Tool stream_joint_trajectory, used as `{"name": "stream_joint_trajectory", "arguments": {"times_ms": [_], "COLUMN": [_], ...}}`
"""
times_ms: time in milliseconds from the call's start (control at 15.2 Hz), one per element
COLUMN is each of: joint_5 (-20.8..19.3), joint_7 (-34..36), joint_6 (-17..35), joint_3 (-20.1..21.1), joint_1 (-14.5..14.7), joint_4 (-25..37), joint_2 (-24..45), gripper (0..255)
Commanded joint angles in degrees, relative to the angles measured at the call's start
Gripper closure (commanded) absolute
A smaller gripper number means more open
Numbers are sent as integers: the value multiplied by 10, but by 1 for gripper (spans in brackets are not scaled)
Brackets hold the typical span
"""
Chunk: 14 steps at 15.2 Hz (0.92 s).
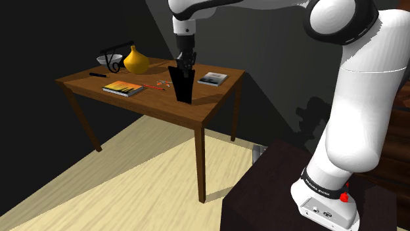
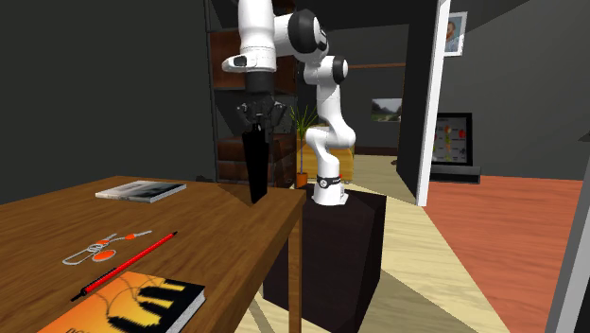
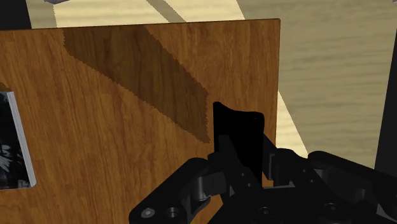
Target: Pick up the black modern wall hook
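The black wall hook (image 1: pixel 182 85) is a long flat piece that tapers downward. It hangs upright from my gripper (image 1: pixel 184 65), which is shut on its upper end over the wooden table (image 1: pixel 210 108). In the second exterior view the hook (image 2: pixel 255 166) reaches down to about the table's (image 2: pixel 217 222) far edge, under the gripper (image 2: pixel 257 121); whether its tip touches the wood I cannot tell. In the wrist view the hook (image 3: pixel 236 137) is clasped between the fingers (image 3: pixel 203 184) and throws a slanted shadow on the tabletop (image 3: pixel 114 146).
On the table are a yellow vase (image 1: pixel 136 61), a white bowl (image 1: pixel 107 60) with a black curled piece (image 1: pixel 115 54), an orange-covered book (image 1: pixel 123 88), a pale book (image 1: pixel 213 78), a red pencil (image 2: pixel 132 260) and a black pen (image 1: pixel 97 75). The dark stand (image 1: pixel 276 197) is close to the table's corner.
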Motion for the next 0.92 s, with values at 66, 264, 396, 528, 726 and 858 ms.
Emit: {"name": "stream_joint_trajectory", "arguments": {"times_ms": [66,264,396,528,726,858], "joint_5": [0,0,0,0,0,0], "joint_7": [1,1,1,2,2,2], "joint_6": [-23,-48,-65,-82,-110,-111], "joint_3": [0,0,0,0,0,0], "joint_1": [0,0,0,-1,-1,-1], "joint_4": [26,56,76,99,135,136], "joint_2": [3,8,11,16,25,25], "gripper": [255,255,255,255,255,255]}}
